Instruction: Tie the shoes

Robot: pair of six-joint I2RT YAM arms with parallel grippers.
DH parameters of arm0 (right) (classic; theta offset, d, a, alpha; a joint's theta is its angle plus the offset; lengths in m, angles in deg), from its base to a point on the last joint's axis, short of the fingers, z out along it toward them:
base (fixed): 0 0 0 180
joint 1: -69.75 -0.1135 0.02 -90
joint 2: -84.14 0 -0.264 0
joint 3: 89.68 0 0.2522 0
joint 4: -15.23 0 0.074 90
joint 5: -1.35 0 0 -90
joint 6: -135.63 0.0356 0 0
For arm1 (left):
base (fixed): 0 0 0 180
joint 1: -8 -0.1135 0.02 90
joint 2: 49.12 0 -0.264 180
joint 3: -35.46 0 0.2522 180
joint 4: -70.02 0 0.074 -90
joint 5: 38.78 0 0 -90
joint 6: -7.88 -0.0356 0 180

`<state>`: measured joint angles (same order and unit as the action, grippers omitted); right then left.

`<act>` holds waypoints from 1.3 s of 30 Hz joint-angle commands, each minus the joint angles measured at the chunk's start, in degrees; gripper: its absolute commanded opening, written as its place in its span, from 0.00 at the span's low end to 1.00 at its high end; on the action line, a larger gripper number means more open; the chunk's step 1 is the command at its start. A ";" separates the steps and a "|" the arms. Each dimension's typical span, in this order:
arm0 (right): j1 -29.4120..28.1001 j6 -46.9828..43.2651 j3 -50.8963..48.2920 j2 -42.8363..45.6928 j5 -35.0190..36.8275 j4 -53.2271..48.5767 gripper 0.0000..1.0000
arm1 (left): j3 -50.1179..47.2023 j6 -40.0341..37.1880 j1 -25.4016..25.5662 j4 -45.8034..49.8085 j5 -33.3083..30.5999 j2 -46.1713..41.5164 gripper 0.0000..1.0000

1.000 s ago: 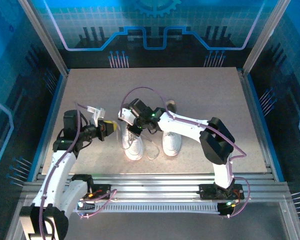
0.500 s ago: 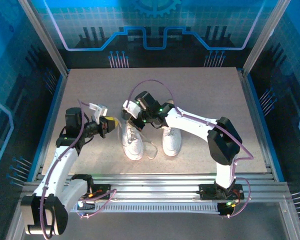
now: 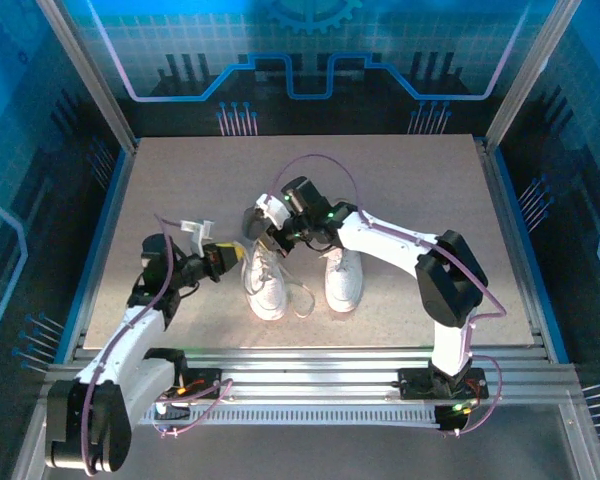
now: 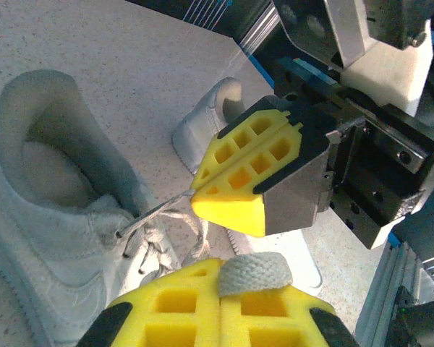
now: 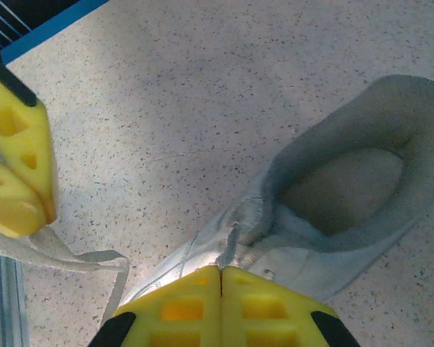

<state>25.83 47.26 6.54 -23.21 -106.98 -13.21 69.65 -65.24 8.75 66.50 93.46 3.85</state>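
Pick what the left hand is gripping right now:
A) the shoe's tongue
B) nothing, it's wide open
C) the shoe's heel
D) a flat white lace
D: in the left wrist view the left hand is shut on a flat white lace, whose end pokes out above the closed jaws.

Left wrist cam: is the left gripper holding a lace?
Yes, a flat white lace end pokes out between the left gripper's shut jaws.
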 commanded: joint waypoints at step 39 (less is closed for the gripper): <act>5.75 2.48 -1.86 4.14 -10.51 -3.88 0.27 | 7.00 3.76 6.56 -8.78 -6.95 27.64 0.00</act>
<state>30.38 50.29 5.93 -21.44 -119.46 -16.27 75.33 -60.84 15.35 57.78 88.33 30.38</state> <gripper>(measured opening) 0.287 0.050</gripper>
